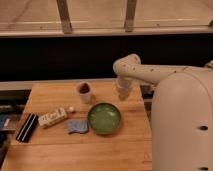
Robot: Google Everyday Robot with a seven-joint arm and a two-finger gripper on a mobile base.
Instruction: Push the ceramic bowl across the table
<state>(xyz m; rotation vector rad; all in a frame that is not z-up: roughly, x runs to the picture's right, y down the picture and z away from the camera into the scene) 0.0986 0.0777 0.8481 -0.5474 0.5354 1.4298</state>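
Note:
The green ceramic bowl [104,118] sits upright on the light wooden table [75,150], right of the table's middle. The white arm reaches in from the right and bends down. My gripper [122,92] hangs above the table's far right part, behind and a little right of the bowl, apart from it.
A small pale cup [84,92] with a dark inside stands behind and left of the bowl. A blue-grey cloth pad [77,126] lies by the bowl's left side. A white packet [52,118] and a black flat object [27,127] lie at the left. The robot's white body [182,125] fills the right.

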